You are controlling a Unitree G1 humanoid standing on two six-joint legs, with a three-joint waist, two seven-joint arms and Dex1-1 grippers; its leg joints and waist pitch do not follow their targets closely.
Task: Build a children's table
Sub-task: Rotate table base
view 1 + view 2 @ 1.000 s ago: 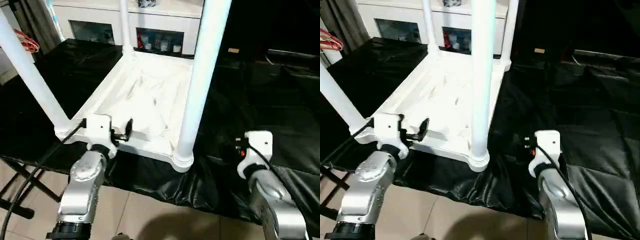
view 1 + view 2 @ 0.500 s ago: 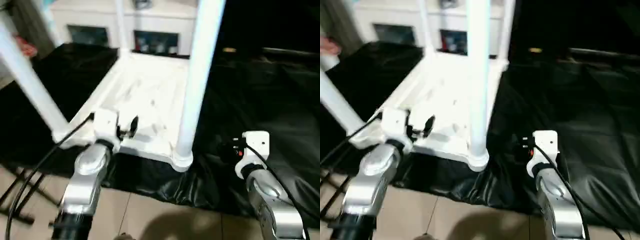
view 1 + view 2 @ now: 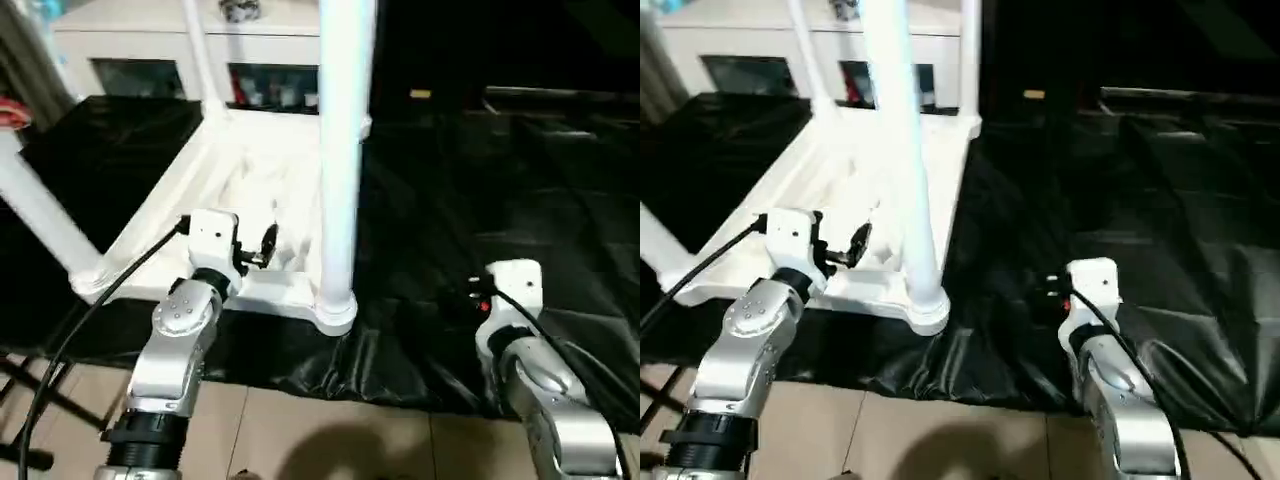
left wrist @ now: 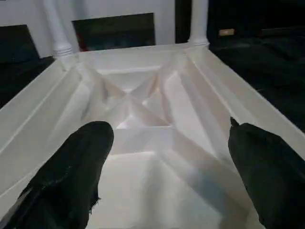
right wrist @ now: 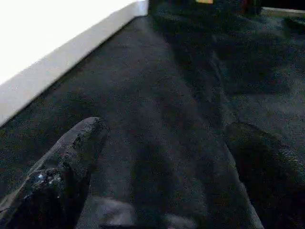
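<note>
Black sheet covers the work surface; white cabinet w/ glass doors sits upper left. Children's table lies upside down, centre-left of frame, w/ legs standing up from the corners that show, nearest leg centre. Left gripper hangs over the ribbed underside, fingers spread, nothing held. Right gripper over bare sheet, lower right, also spread & empty. Looks like legs are in; probably next: check seating, then grip the frame to flip it.
</note>
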